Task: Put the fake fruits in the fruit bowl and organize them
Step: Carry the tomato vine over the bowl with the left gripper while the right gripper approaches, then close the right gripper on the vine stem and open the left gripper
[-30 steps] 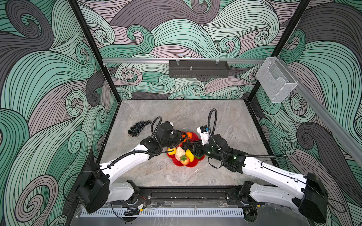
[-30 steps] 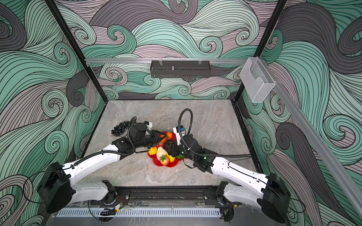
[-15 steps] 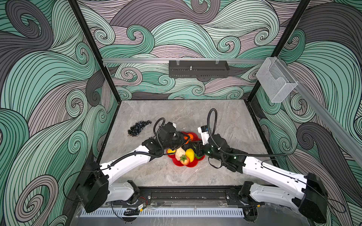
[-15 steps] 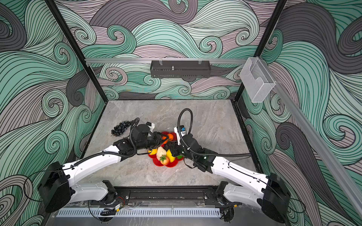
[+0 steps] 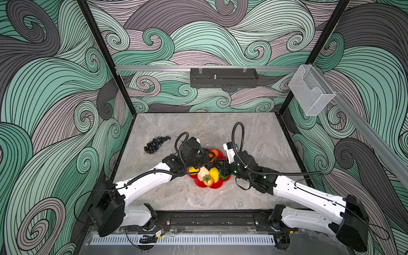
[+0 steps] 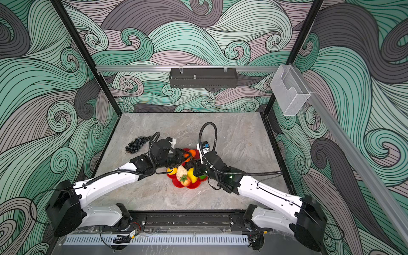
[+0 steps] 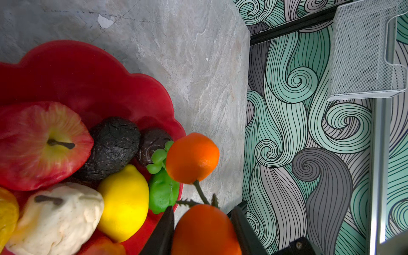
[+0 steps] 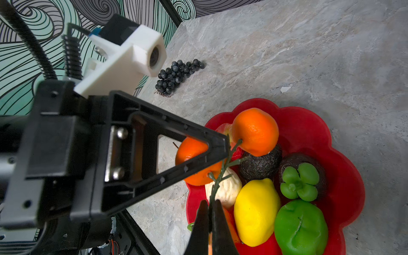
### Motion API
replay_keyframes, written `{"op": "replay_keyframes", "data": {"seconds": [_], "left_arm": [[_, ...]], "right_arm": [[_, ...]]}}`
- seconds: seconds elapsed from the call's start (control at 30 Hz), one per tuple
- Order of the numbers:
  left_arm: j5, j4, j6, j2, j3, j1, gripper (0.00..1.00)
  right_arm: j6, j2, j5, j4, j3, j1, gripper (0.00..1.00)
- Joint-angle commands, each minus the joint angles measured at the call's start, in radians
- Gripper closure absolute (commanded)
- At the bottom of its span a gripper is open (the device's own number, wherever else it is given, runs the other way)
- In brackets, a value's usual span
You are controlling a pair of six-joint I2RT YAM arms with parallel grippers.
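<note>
The red scalloped fruit bowl [image 5: 215, 186] [image 8: 309, 123] holds an apple [image 7: 37, 143], avocado [image 7: 114, 145], pear [image 7: 57, 216], lemon [image 8: 256, 212] and a green fruit [image 8: 300, 225]. My left gripper [image 7: 202, 209] [image 5: 208, 157] is shut on one orange [image 7: 203, 231] of a stemmed pair, held over the bowl's rim. The other orange [image 8: 256, 131] hangs above the avocado. My right gripper [image 8: 210, 202] [image 5: 218, 165] is shut on the green stem [image 8: 223, 170] joining them. The grape bunch [image 5: 155, 143] [image 8: 176, 74] lies on the table, left of the bowl.
Both arms meet over the bowl at the middle front of the grey stone table [image 5: 254, 136]. A black tray [image 5: 224, 77] hangs on the back wall. A clear box [image 5: 311, 92] is mounted on the right rail.
My right gripper has closed on the oranges' stem. The left gripper has shifted slightly right over the bowl with its orange.
</note>
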Motion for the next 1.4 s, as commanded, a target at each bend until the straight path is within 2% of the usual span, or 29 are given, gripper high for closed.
{"op": "replay_keyframes", "data": {"seconds": [0.0, 0.1, 0.37, 0.47, 0.53, 0.7, 0.83, 1.03, 1.37], "left_arm": [[0.006, -0.006, 0.021, 0.014, 0.041, -0.011, 0.72], [0.013, 0.004, 0.027, 0.017, 0.037, -0.012, 0.66], [-0.002, -0.012, 0.089, -0.008, 0.039, -0.008, 0.28], [-0.024, -0.027, 0.140, -0.039, 0.039, -0.005, 0.22], [-0.056, -0.042, 0.183, -0.067, 0.038, -0.002, 0.19], [-0.243, -0.130, 0.320, -0.185, -0.005, 0.022, 0.15], [-0.341, -0.207, 0.402, -0.292, -0.056, 0.090, 0.11], [-0.352, -0.254, 0.432, -0.406, -0.155, 0.239, 0.11], [-0.307, -0.257, 0.455, -0.409, -0.233, 0.374, 0.10]], "right_arm": [[-0.017, 0.007, 0.015, -0.012, 0.028, 0.000, 1.00], [-0.038, 0.004, 0.032, -0.030, 0.034, 0.002, 1.00], [-0.183, -0.024, 0.103, -0.134, 0.057, 0.003, 1.00], [-0.249, -0.032, 0.120, -0.187, 0.067, 0.002, 1.00], [-0.284, -0.039, 0.135, -0.218, 0.067, 0.004, 1.00], [-0.367, -0.033, 0.173, -0.298, 0.065, 0.021, 1.00], [-0.413, 0.001, 0.245, -0.355, 0.071, 0.069, 1.00], [-0.413, 0.046, 0.307, -0.422, 0.080, 0.139, 1.00], [-0.411, 0.105, 0.365, -0.496, 0.091, 0.233, 1.00]]}}
